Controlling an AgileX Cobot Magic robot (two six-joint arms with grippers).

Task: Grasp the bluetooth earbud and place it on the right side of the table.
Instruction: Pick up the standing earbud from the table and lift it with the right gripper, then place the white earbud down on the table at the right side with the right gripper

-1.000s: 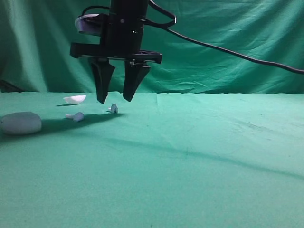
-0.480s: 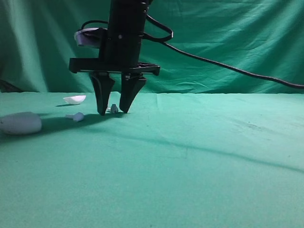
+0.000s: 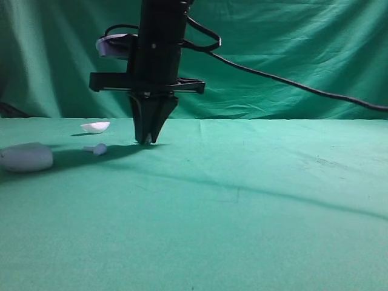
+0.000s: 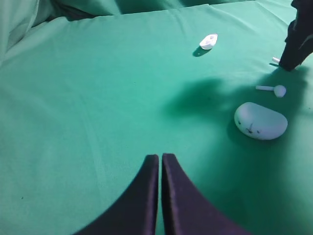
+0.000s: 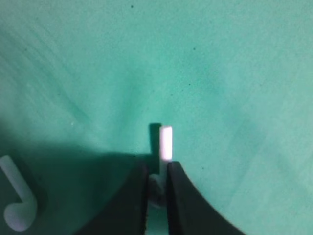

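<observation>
Pinching bluetooth earbud [image 5: 166, 144], right gripper [image 5: 156, 182], green table [image 3: 254, 200], no legible writing

**Our right gripper pinches the earbud, our left waits closed**

Our right arm stands almost vertical at eleven o'clock in the high view, its black cable trailing away toward three o'clock. Our right gripper [image 3: 146, 140] points straight down, tips at the table [image 3: 254, 206], jaws drawn into a narrow wedge around the bluetooth earbud [image 5: 166, 143], whose stem pokes out toward twelve o'clock in our right wrist view. Our left gripper [image 4: 160, 161] hovers above the cloth, its two fingers pressed together with nothing between them.
</observation>
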